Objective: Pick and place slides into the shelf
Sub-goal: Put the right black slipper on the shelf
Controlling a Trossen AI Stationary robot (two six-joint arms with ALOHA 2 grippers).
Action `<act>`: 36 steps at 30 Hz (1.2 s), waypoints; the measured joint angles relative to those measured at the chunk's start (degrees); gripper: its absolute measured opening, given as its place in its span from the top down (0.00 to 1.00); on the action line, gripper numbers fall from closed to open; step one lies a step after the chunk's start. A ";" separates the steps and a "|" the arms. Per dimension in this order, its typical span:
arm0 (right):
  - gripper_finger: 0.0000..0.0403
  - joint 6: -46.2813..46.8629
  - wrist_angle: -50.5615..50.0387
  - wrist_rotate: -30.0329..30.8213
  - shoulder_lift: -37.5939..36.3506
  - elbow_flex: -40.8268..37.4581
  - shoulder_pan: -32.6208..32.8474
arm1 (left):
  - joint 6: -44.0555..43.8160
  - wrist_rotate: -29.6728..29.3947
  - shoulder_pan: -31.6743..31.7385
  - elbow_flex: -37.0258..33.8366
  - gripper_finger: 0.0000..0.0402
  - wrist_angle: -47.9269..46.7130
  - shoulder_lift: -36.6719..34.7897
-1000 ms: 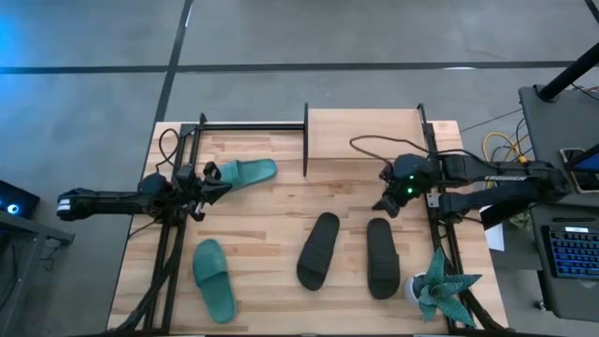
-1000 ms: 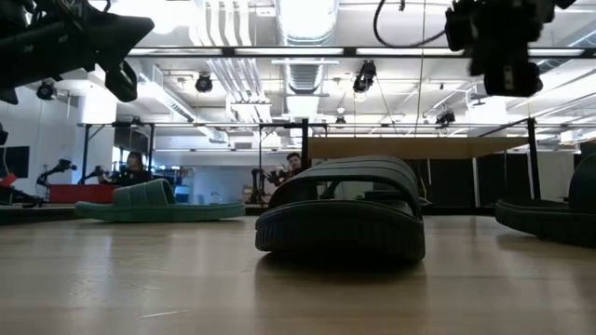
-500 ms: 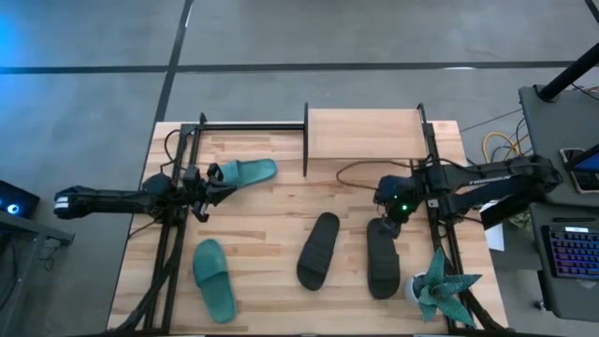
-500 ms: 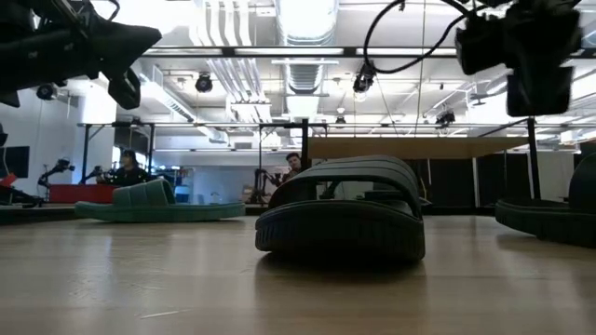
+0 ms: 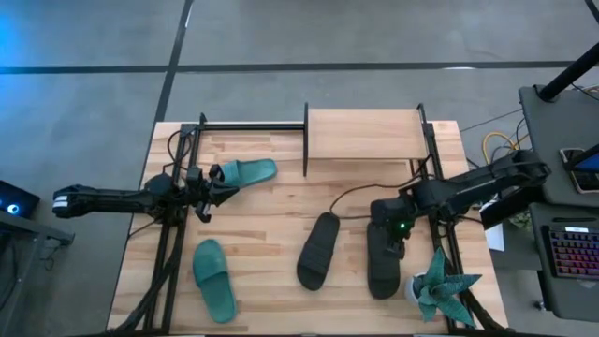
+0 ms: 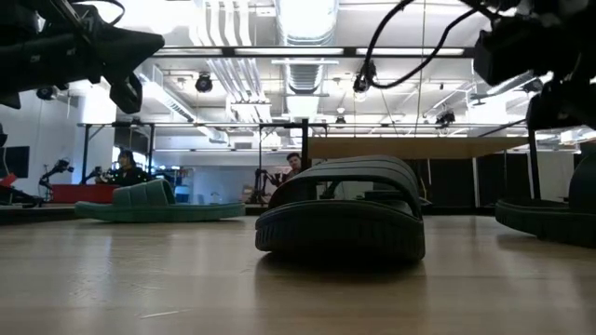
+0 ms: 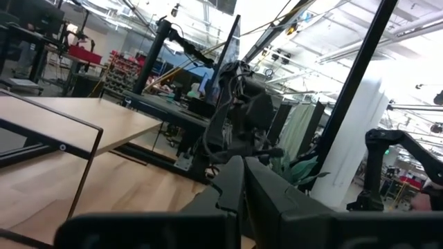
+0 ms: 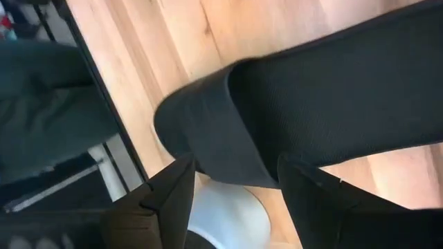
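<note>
Two black slides lie soles down on the table's near half, one (image 5: 318,250) in the middle and one (image 5: 382,267) to its right. A teal slide (image 5: 245,171) lies at the far left, another (image 5: 213,278) at the near left. The shelf (image 5: 365,134) stands at the far edge. My right gripper (image 5: 388,236) hangs open over the right black slide's far part (image 8: 249,138). Its fingers (image 8: 173,197) are still above the slide, not touching it. My left gripper (image 5: 211,181) is shut and held above the table beside the far teal slide.
A teal spiky plant (image 5: 440,285) in a white pot (image 8: 228,214) stands at the near right corner, close to the right black slide. Black frame rails (image 5: 173,253) run along the table's left and right sides. People and equipment show in the room beyond.
My right gripper has moved from beside the shelf toward the table's near edge and down, and now hangs over the right black slide's far part. The slides have stayed where they lay.
</note>
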 joint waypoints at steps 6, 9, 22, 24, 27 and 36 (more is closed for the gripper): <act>0.51 -4.68 3.78 -0.60 6.16 0.00 0.31 | -0.09 -0.02 0.00 0.00 1.00 0.02 -0.13; 0.51 -5.48 6.71 -1.05 7.88 -0.01 0.31 | -0.09 -0.02 0.00 0.00 1.00 0.02 -0.21; 0.51 -10.35 7.83 -2.42 13.35 0.00 0.29 | -0.09 -0.02 -0.02 0.00 1.00 0.03 -0.19; 0.51 -10.58 8.11 -3.62 13.89 0.00 0.31 | -0.09 -0.02 -0.01 0.00 1.00 0.04 -0.21; 0.51 -10.74 8.66 -4.98 14.53 0.00 0.38 | -0.07 -0.01 0.00 0.00 1.00 0.04 -0.17; 0.55 -11.35 9.54 -11.58 17.63 -0.02 0.64 | -0.06 0.00 0.00 0.00 1.00 0.02 -0.21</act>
